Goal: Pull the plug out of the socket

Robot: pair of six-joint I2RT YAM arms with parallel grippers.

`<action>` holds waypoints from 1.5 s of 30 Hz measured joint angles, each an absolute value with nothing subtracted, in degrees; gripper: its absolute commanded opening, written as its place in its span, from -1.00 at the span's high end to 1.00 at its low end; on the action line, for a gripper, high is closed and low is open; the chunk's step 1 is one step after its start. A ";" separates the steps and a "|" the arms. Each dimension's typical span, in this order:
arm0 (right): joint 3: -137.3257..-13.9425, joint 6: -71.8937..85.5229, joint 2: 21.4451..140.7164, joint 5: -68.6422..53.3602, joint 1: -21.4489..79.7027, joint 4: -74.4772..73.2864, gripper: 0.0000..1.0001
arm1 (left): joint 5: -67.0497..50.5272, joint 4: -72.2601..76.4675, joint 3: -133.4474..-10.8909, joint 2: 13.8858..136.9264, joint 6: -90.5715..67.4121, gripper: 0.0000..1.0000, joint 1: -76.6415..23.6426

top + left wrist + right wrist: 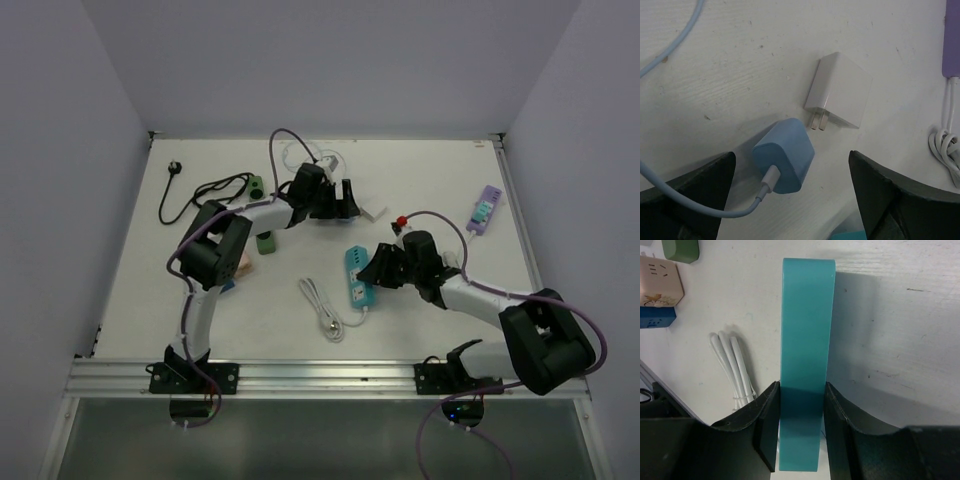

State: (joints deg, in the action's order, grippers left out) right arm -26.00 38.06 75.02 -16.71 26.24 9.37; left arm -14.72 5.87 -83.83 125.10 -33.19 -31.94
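The light-blue plug (785, 156) lies on its side on the white table, a pale cable running out of its near end. It touches no socket. My left gripper (791, 172) hangs open over it, with one dark finger (700, 190) on each side and neither touching it. In the top view that gripper (345, 200) is at the back centre. The teal socket strip (806, 320) stands on its edge, and my right gripper (801, 390) is shut on its near end. The top view shows the strip (358, 275) at mid-table with the right gripper (380, 270) at it.
A white adapter (840, 90) with two prongs lies just beyond the plug. A purple strip (483, 210) sits at the right and a green socket block (265, 240) by the left arm. A black cable (190, 190) lies back left, a white cable bundle (322, 305) near the front.
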 measured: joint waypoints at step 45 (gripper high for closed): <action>-55.07 47.70 107.59 -20.43 43.88 12.88 1.00 | 41.43 -15.33 -43.18 46.57 -18.41 -0.96 -24.77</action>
State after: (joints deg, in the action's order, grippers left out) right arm -55.07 47.70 107.59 -20.43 43.88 12.88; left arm 41.43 -15.33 -43.18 46.57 -18.41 -24.77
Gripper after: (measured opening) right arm 0.368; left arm 0.981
